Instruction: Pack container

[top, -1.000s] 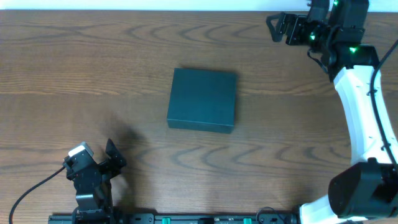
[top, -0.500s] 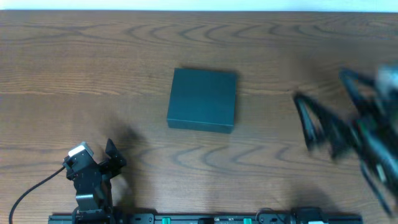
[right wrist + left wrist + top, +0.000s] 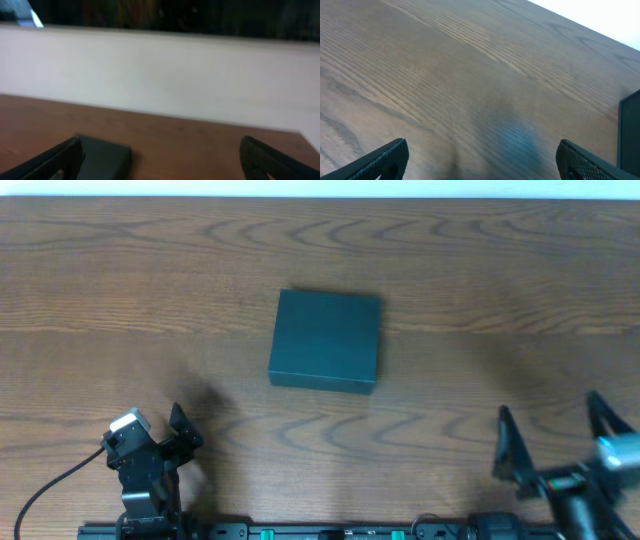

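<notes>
Centrally, the near-square container (image 3: 325, 340) lies flat, skewed slightly clockwise, long axis unclear; left pincer (image 3: 183, 428) at 7 o'clock and right pincer (image 3: 555, 435) at 5 gape empty.

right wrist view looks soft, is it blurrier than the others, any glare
Right wrist view: soft all over, the container has smeared edges. Overhead view: sharp, even light, the right gripper slightly soft. Left wrist view: grain crisp, a faint bluish sheen on the table.
</notes>
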`<state>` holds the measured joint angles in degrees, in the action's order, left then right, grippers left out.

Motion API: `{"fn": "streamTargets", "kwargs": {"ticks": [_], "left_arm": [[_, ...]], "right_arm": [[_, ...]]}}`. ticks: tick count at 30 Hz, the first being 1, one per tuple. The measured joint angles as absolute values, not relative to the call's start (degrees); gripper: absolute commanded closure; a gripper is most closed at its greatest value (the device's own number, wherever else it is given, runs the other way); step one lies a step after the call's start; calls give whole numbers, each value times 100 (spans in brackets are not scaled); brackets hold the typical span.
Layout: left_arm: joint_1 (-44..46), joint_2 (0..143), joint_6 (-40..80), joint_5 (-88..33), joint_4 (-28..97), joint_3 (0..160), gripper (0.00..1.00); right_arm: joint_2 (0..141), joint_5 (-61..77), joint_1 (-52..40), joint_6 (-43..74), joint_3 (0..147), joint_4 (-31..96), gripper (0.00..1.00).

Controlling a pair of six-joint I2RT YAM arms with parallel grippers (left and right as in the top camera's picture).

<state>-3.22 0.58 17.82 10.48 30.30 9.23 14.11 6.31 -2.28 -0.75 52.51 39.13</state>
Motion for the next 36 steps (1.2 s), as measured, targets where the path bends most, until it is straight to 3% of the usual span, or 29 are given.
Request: {"fn": "streamTargets", "kwargs": {"ticks": [7,20,36], "left_arm": [[-322,58,1782,1048,3026,923,5],[-322,58,1782,1048,3028,923,5],[-322,58,1782,1048,3028,923,5]], "right_arm": [[351,276,-211,-154,2757,3183,1],[84,-294,-121,-64,954,2956,1],[82,-305,-119,237,849,2882,1]]}}
